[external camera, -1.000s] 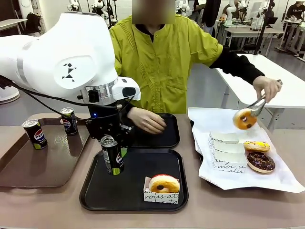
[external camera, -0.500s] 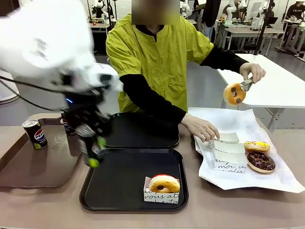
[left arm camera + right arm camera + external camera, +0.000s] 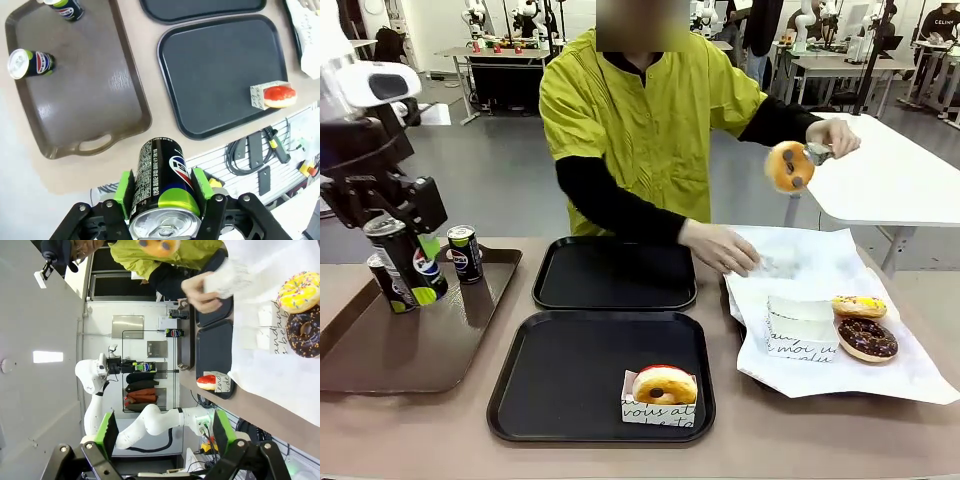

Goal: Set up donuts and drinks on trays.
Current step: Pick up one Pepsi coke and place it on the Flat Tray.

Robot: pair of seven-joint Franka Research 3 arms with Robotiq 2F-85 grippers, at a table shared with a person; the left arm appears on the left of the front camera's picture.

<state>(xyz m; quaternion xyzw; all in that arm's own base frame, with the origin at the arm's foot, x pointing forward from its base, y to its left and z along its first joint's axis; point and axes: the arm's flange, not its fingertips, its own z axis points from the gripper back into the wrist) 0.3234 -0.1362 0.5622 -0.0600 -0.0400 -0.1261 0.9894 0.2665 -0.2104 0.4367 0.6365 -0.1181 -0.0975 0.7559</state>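
My left gripper (image 3: 406,256) is shut on a black drink can (image 3: 404,268) and holds it upright above the brown tray (image 3: 420,350), at its left end. In the left wrist view the green pads (image 3: 123,186) clamp the can (image 3: 165,185) high over the table. Two more cans (image 3: 465,253) (image 3: 30,62) stand on the brown tray. The near black tray (image 3: 570,375) carries one red-iced donut (image 3: 664,385) in a paper sleeve. The far black tray (image 3: 615,272) is bare. My right gripper (image 3: 165,435) is open, holding nothing.
The person holds a donut (image 3: 788,165) in tongs above the table's right side, with the other hand (image 3: 720,246) lifting a paper sleeve off the white paper (image 3: 900,375). On that paper lie a yellow donut (image 3: 860,306), a chocolate donut (image 3: 867,338) and paper sleeves (image 3: 802,325).
My left arm swung left with the can, from over the near black tray to above the brown tray. The person's free hand moved from the far tray to the white paper.
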